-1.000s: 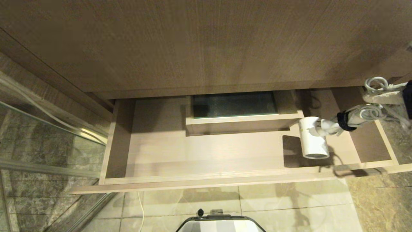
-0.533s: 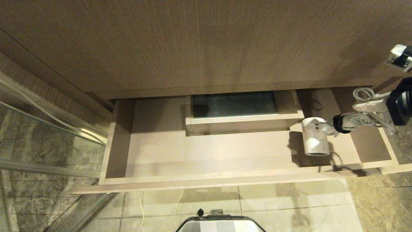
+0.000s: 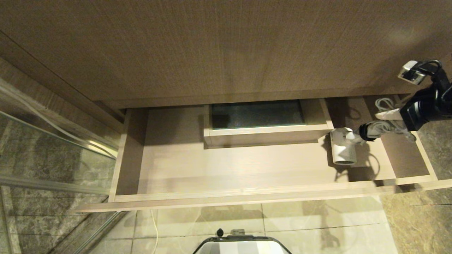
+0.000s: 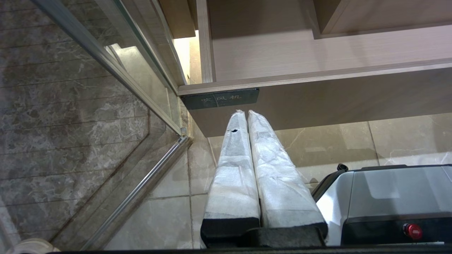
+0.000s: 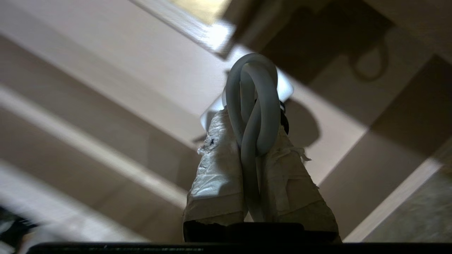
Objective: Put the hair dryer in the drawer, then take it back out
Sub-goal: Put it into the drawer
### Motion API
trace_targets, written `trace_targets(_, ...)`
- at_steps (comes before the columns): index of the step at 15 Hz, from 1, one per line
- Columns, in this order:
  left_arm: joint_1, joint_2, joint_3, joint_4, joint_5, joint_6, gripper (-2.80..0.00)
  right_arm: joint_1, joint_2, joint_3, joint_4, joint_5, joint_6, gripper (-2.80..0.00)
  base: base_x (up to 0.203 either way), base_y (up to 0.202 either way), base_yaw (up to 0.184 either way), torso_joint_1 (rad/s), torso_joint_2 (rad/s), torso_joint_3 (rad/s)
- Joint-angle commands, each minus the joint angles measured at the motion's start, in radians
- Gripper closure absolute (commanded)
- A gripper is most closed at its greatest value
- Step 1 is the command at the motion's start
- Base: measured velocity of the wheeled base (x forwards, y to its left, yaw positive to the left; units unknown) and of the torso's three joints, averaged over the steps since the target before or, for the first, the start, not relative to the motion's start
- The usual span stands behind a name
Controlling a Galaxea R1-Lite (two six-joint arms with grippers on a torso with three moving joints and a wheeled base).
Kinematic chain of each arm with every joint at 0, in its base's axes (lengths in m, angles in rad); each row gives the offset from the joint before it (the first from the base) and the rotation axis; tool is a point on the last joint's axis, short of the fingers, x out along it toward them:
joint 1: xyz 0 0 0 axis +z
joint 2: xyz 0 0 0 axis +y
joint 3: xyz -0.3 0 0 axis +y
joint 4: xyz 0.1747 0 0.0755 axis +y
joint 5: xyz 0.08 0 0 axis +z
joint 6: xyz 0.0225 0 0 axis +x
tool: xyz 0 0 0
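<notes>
Holding: hair dryer [image 3: 343, 148] hangs in the right gripper [image 3: 381, 127], over the right part of the open drawer [image 3: 226, 197], just right of the boxed cut-out [image 3: 265, 121] at the far middle.
Dryer pose: barrel points toward the near side, open end facing the near rail; bundled cord runs right into the gripper. Shadow lies on the drawer floor under it; touching the floor or just above, cannot tell.
Grip: right fingers [image 5: 215, 165] clenched on the bundled cord [image 5: 252, 106]; cord loop pokes up between the padded fingers.
Cord: more grey-white loops [image 3: 385, 104] trail toward the far right by the wrist; black band [image 3: 364, 133] wraps the cord bundle.
Handling: hard smooth plastic shell, likely light but barrel-heavy, so it will tend to swing or droop from a cord hold. Surface looks slippery; the padded fingers help.
Cord risk: floppy, could snag the right drawer wall or the near rail on the way out.
Best hold: handle near the barrel, cord pinched in with it, not the cord alone as here; the barrel looks too wide and slick.
Fragility: moderate, set down gently, no dropping.
Left gripper [image 4: 247, 116]: parked low outside the drawer, below its near left corner; fingers pressed together, empty.
Surroundings: wood cabinet front [image 3: 226, 49] on the far side, tiled floor [image 3: 317, 225] near, glass panel [image 3: 42, 155] left.
</notes>
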Motion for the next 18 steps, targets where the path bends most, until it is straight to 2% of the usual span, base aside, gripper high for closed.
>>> trace_targets(1,0.002,0.0,0.002,0.0,0.0,0.0,0.0,-0.045,0.083,-0.001,-0.02,0.005,-0.07,0.0,0.0,0.0,0.0,0.0,0.0,0.0)
trace_targets(3,0.001,0.0,0.001,0.0,0.0,0.0,0.0,-0.078,0.125,-0.002,-0.022,0.005,-0.108,0.0,0.0,0.0,0.0,0.0,0.0,0.0)
trace_targets(5,0.001,0.0,0.002,0.0,0.0,-0.001,0.0,-0.105,0.171,-0.019,-0.04,0.005,-0.113,0.0,0.0,0.0,0.0,0.0,0.0,0.0)
trace_targets(11,0.001,0.0,0.002,0.0,0.0,0.0,0.0,-0.165,0.29,-0.127,-0.059,0.009,-0.193,0.0,0.0,0.0,0.0,0.0,0.0,0.0)
trace_targets(12,0.001,0.0,0.002,0.0,0.0,0.0,0.0,-0.171,0.308,-0.144,-0.063,0.01,-0.194,-2.8,0.0,0.0,0.0,0.0,0.0,0.0)
trace_targets(18,0.002,0.0,0.001,0.0,0.0,0.0,0.0,-0.201,0.372,-0.164,-0.13,0.002,-0.196,-2.8,0.0,0.0,0.0,0.0,0.0,0.0)
